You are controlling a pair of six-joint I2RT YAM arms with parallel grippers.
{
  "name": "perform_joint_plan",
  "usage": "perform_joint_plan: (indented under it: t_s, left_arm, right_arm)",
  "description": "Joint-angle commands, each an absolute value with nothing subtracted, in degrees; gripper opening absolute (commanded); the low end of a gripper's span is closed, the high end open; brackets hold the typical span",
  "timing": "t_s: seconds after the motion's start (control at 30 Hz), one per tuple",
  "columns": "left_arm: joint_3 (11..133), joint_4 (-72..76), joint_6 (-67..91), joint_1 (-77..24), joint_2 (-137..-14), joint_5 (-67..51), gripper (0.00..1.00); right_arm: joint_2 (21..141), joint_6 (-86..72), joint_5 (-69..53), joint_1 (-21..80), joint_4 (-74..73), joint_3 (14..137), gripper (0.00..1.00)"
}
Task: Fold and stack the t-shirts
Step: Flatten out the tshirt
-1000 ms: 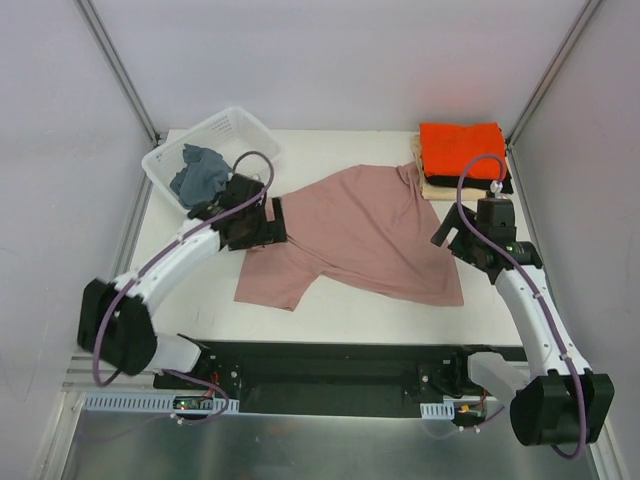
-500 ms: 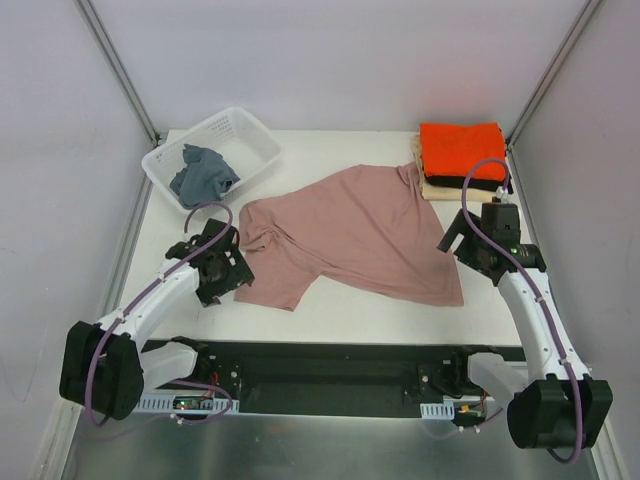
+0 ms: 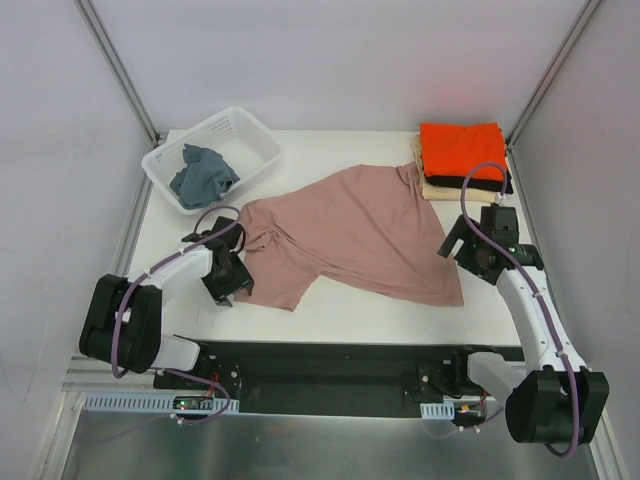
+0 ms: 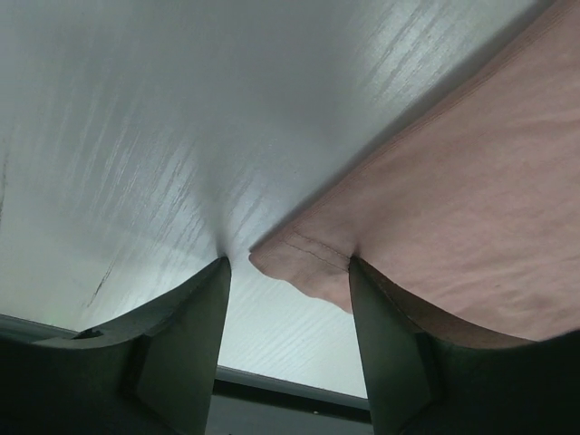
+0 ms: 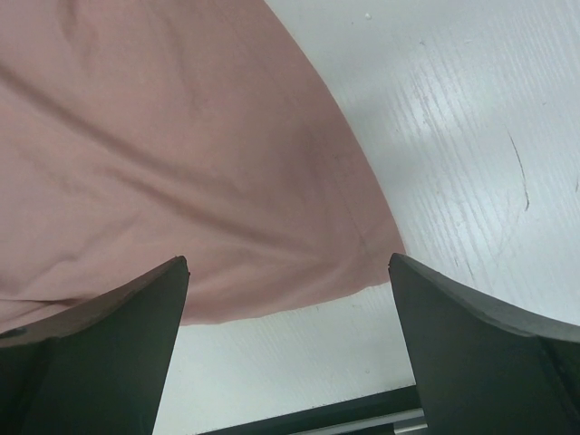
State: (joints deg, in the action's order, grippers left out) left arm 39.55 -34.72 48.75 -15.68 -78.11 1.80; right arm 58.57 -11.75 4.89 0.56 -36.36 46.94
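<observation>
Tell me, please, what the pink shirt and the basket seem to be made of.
Pink shirt: soft matte knit cloth, perhaps cotton, since it wrinkles and shows a stitched hem. Basket: white plastic, slightly glossy, judging by its rigid slotted walls.

A white basket (image 3: 258,131) is set on the far left corner of a white table (image 3: 350,145). A crumpled grey-blue cloth (image 3: 203,172) is kept inside it. A black strip (image 3: 340,362) is laid along the table's near edge. Pale walls (image 3: 330,60) are seen around the table.
</observation>
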Motion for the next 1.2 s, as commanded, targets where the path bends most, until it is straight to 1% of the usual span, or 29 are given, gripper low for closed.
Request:
perform_joint_plan:
  t_s: [0.0,0.1,0.2,0.3,0.33,0.37,0.4,0.43,0.57,0.63,0.73,0.87,0.93,1.0,1.03,1.1,1.13,1.17]
  left_arm:
    - [40.96,-33.75,49.22,-15.38,-80.68,2.55,0.52]
    - [41.57,-32.96,48.78,-15.38,-82.09,1.85,0.45]
    - [41.22,-32.26,48.25,-15.38,-83.14,2.55,0.43]
    - [41.39,-30.85,47.55,-15.38,-85.07,2.64,0.37]
    - [41.83,-30.15,47.2,-15.38,-86.04,2.2,0.3]
    - [42.01,-29.97,47.11,-15.38,-86.39,1.85,0.26]
    - [42.19,-29.62,46.94,-15.38,-86.66,1.15,0.17]
    - [42.36,-29.36,46.85,-15.38,-86.75,0.97,0.0]
    - [42.36,-28.48,46.06,-15.38,-85.7,0.97,0.0]
    - [42.19,-28.56,45.62,-15.38,-84.65,1.66,0.0]
    - [41.66,-28.56,45.26,-15.38,-83.5,2.11,0.0]
    - [41.13,-28.48,45.26,-15.38,-82.44,3.07,0.0]
    - [40.87,-28.48,45.26,-15.38,-81.66,3.25,0.0]
    - [40.61,-28.48,45.26,-15.38,-80.95,3.51,0.0]
    - [40.17,-28.3,45.26,-15.38,-80.16,3.6,0.0]
    - [39.73,-28.04,45.26,-15.38,-79.46,3.87,0.0]
    - [39.55,-27.95,45.09,-15.38,-79.02,3.87,0.0]
    - [39.46,-27.95,44.91,-15.29,-78.93,3.87,0.0]
  right_arm:
    - [59.15,-11.34,3.34,0.17,-36.3,46.93,0.97]
    - [58.8,-11.34,3.51,-0.96,-36.3,46.58,0.97]
    - [58.27,-11.42,3.51,-1.14,-36.47,46.23,0.97]
    - [57.48,-11.69,3.95,-1.32,-36.82,45.88,0.97]
    - [57.39,-11.6,4.13,-1.41,-37.0,45.79,0.97]
    - [57.22,-11.6,4.48,-1.49,-37.52,45.79,0.97]
    - [56.69,-11.51,4.66,-1.67,-37.96,45.88,0.97]
    - [56.52,-11.77,4.92,-1.76,-38.4,45.79,0.97]
    - [56.25,-14.85,10.0,-3.33,-43.49,45.27,0.97]
    - [56.86,-15.73,10.55,-5.79,-44.21,44.3,0.97]
    - [59.4,-16.08,6.0,-10.62,-43.86,42.72,0.97]
    - [64.68,-16.79,3.78,-11.95,-41.76,42.19,0.99]
    - [67.4,-16.7,4.13,-11.95,-41.31,42.19,0.93]
    - [71.0,-16.87,4.04,-11.95,-40.61,41.75,0.9]
    - [71.89,-17.05,3.96,-11.95,-39.65,41.57,0.84]
    - [73.82,-18.19,2.91,-11.95,-38.5,40.52,0.81]
    - [74.35,-18.63,2.47,-11.95,-37.63,40.34,0.77]
    - [75.31,-19.07,2.64,-11.95,-37.53,40.17,0.75]
